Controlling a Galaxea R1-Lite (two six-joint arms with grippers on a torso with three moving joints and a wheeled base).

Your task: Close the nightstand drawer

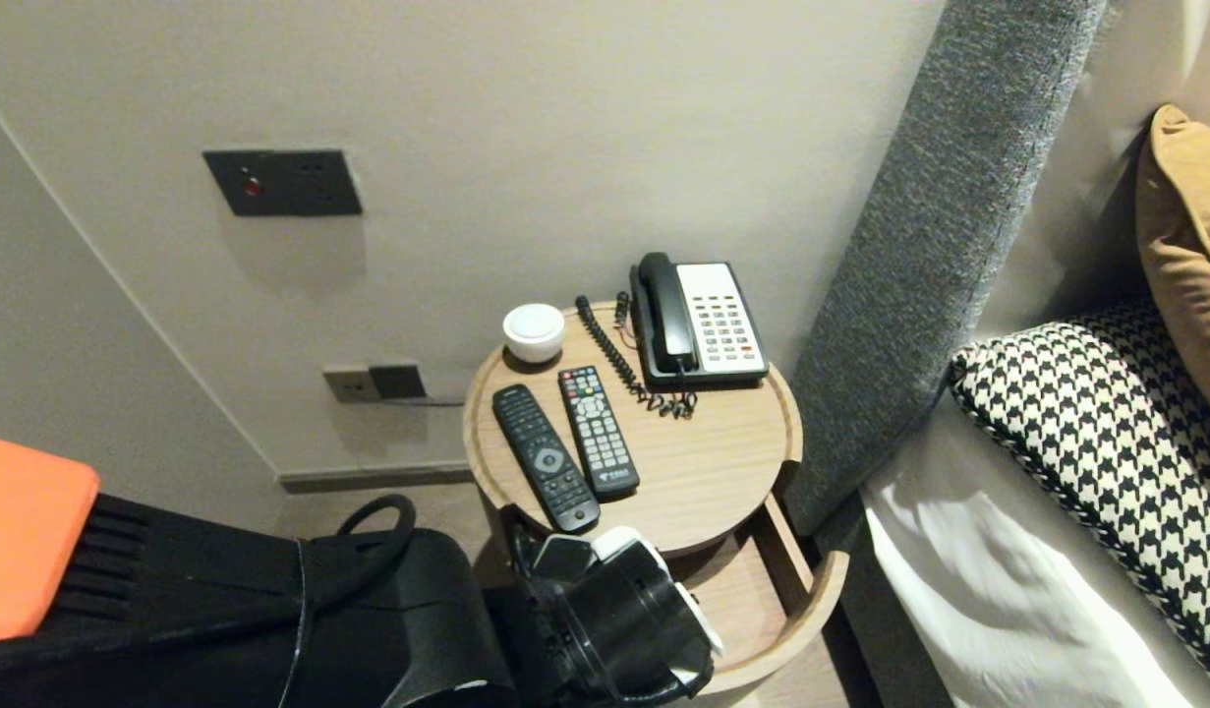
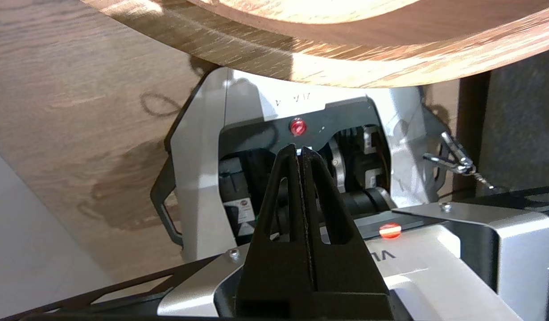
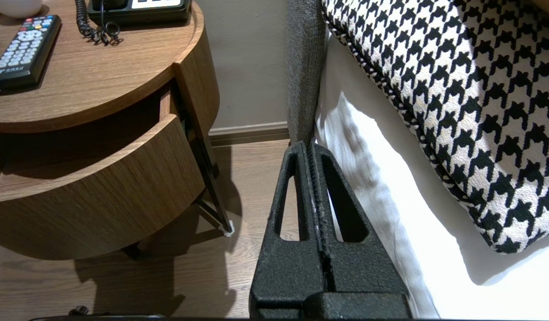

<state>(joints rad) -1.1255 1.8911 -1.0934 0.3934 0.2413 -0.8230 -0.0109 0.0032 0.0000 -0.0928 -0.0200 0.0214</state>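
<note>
Hovering by the pulled-out drawer of the bedside table, left pincer empty, tips together. Drawer looks stiff, smooth, handleless; its front's top rim seems the hold. Right pincer closed, parked by the bed.

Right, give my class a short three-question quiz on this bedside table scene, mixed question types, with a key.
1. Multiple choice: what stands at the back of the round table, on the robot's left of the telephone? A) a lamp B) a white cup C) a clock
2. True or false: the drawer under the tabletop is pushed fully shut.
3. Short answer: are the left tool and the right tool open or shut?

Key: 1 B. 2 False, it is pulled out. 3 Both shut, holding nothing.
</note>
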